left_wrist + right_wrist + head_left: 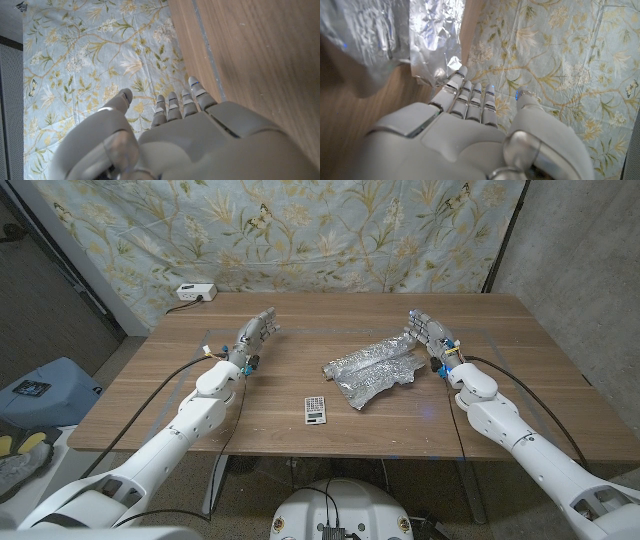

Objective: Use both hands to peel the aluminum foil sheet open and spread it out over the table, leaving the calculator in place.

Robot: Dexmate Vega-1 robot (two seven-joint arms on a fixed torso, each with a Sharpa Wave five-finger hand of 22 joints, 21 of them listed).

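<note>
The wooden worktop carries the crumpled aluminum foil sheet, which lies just beside the right hand, its nearest edge at that hand's fingertips. The right hand holds nothing, fingers straight and close together; the left hand stands well apart from the foil, likewise holding nothing with its fingers extended. The small calculator sits between the two arms, nearer the robot than either hand, just beside the foil's near edge.

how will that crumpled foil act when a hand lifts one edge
The aluminum foil sheet looks thin and creased, so it will probably feel light, flop and hold new bends. Its wrinkled folds suggest it may tear if pulled hard. It may slide across the table rather than unfold.
</note>
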